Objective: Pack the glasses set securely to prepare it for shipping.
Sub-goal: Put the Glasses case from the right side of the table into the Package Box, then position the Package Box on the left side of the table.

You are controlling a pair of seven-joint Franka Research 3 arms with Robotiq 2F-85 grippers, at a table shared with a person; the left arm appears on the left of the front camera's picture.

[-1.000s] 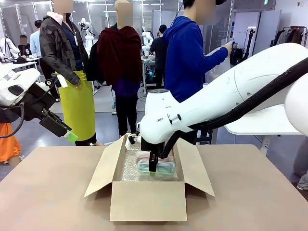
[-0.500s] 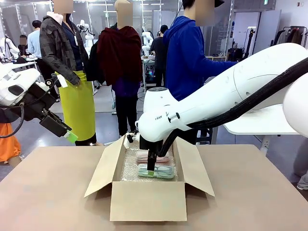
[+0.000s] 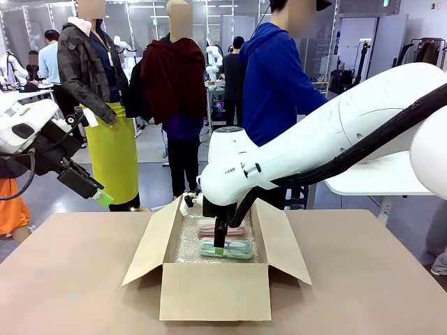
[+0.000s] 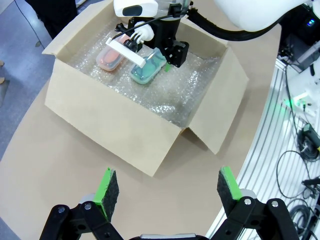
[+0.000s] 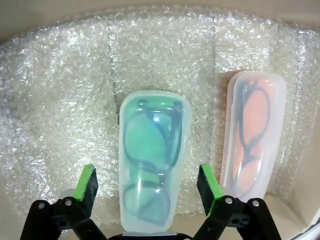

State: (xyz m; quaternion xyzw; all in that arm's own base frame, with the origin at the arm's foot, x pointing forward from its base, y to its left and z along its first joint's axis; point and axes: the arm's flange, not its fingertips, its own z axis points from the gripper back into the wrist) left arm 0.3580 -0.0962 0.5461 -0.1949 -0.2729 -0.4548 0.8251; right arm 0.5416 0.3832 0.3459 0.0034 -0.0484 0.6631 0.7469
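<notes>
Over at the left, the left gripper (image 4: 167,187) hung above the table (image 3: 70,279), fingers apart and empty. Inside the cardboard box (image 3: 213,289), on bubble wrap (image 5: 60,90), the right gripper (image 5: 147,182) stood spread astride the mint case (image 5: 152,160), not clamping it. The pink case (image 5: 252,135) lay just beside.

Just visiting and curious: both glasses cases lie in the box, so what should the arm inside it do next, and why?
Probably lift the right gripper straight up out of the cardboard box. Its open jaws flank the mint green case, which lies flat on the bubble wrap beside the pink case, so nothing seems left to hold.
</notes>
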